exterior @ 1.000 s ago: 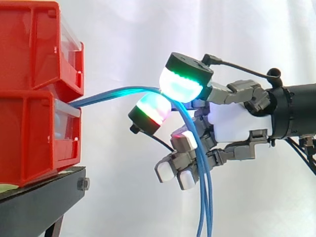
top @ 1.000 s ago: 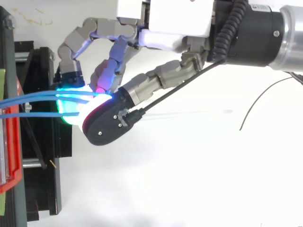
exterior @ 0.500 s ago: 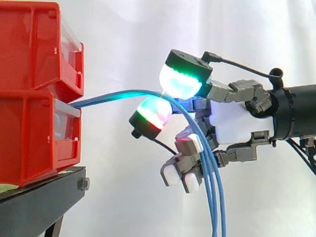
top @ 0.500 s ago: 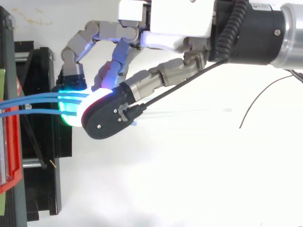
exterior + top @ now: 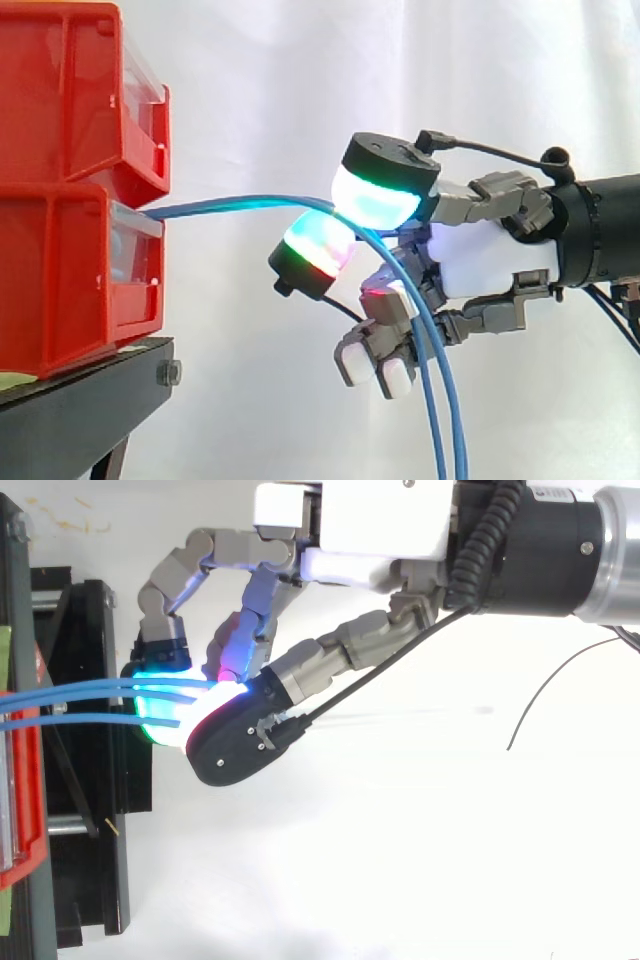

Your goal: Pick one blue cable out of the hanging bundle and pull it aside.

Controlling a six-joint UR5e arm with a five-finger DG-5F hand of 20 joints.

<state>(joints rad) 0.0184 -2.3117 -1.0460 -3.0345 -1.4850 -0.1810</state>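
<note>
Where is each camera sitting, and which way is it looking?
Side view: it sits beside the work at about its height and looks level across at the red bins on the black stand; the hand and arm come in from the right.
Top view: it sits above and looks straight down; the hand and arm reach in from the upper right.
Shared: both show the same hand pinching the blue cables that run out from the bins.

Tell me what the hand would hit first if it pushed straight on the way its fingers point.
Probably the lower red plastic bin: the hand, pinching thin blue cables, points left at its front across open air; depth is uncertain.
</note>
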